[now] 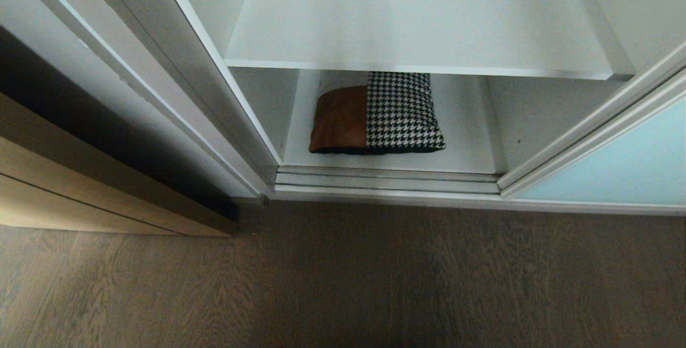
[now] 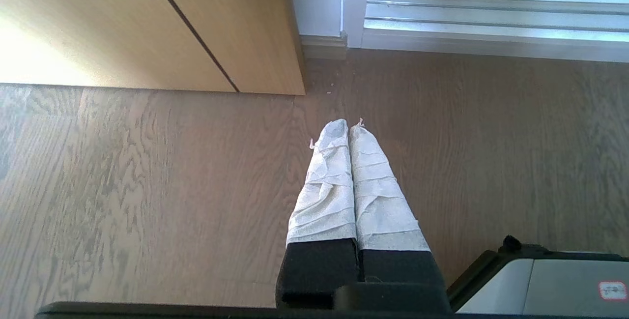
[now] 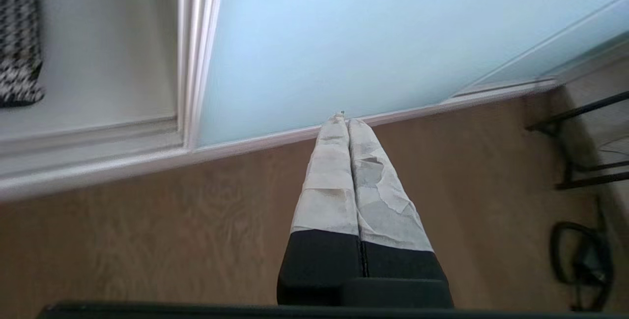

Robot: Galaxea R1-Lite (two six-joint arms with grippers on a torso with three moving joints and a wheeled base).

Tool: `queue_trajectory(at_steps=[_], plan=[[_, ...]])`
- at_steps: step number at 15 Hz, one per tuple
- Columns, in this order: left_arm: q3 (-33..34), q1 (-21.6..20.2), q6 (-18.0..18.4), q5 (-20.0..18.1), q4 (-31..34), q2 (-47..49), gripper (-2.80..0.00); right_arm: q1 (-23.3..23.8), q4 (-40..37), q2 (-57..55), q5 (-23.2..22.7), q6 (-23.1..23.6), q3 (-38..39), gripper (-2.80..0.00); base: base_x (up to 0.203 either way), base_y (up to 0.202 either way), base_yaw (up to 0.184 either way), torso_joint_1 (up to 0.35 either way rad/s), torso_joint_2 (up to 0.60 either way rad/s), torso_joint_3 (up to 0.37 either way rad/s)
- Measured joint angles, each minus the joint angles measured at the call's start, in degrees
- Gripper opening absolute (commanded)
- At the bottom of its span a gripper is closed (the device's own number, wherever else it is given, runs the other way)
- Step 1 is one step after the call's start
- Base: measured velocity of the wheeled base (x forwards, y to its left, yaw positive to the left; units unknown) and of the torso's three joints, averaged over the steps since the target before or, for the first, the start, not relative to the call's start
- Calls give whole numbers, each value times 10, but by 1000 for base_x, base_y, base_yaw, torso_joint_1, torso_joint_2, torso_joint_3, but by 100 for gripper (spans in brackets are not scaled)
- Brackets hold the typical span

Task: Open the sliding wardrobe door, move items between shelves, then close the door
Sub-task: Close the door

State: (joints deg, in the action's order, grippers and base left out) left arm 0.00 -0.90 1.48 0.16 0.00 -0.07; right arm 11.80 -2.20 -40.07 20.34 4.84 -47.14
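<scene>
Door (image 1: 616,168) was already slid off to the right, so the compartment stood open. Cushion (image 1: 377,115) lay flat on the bottom shelf (image 1: 466,144), tucked partly under the upper shelf (image 1: 418,21), which was bare, likely its destination. Room on both sides of the cushion; the upper board's front edge overhangs it, so a lift probably needs pulling it forward first. Right gripper (image 3: 345,121) was closed, empty, pointed at the door's bottom rail. Left gripper (image 2: 348,125) was closed, empty, parked over the floor (image 2: 147,186).

left end effector (image 2: 349,125): black base | right end effector (image 3: 343,121): white-wrapped tapering fingers
</scene>
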Motion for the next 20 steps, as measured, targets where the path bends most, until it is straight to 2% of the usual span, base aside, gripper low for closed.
queue_trajectory(at_steps=[2, 3, 6, 9, 16, 20], plan=[[0, 0, 0, 0, 0, 0, -280, 30, -18, -22, -13, 1, -43, -280, 0, 0, 0, 0, 0, 0], [0, 0, 0, 0, 0, 0, -280, 51, -33, -31, -38, 1, -75, -280, 0, 0, 0, 0, 0, 0], [0, 0, 0, 0, 0, 0, -280, 118, -63, -54, -160, 2, -141, -280, 0, 0, 0, 0, 0, 0], [0, 0, 0, 0, 0, 0, -280, 173, -37, -84, -266, -1, -188, -280, 0, 0, 0, 0, 0, 0], [0, 0, 0, 0, 0, 0, -280, 320, 2, -149, -478, -30, -208, -280, 0, 0, 0, 0, 0, 0], [0, 0, 0, 0, 0, 0, -280, 362, 11, -160, -496, -29, -203, -280, 0, 0, 0, 0, 0, 0]])
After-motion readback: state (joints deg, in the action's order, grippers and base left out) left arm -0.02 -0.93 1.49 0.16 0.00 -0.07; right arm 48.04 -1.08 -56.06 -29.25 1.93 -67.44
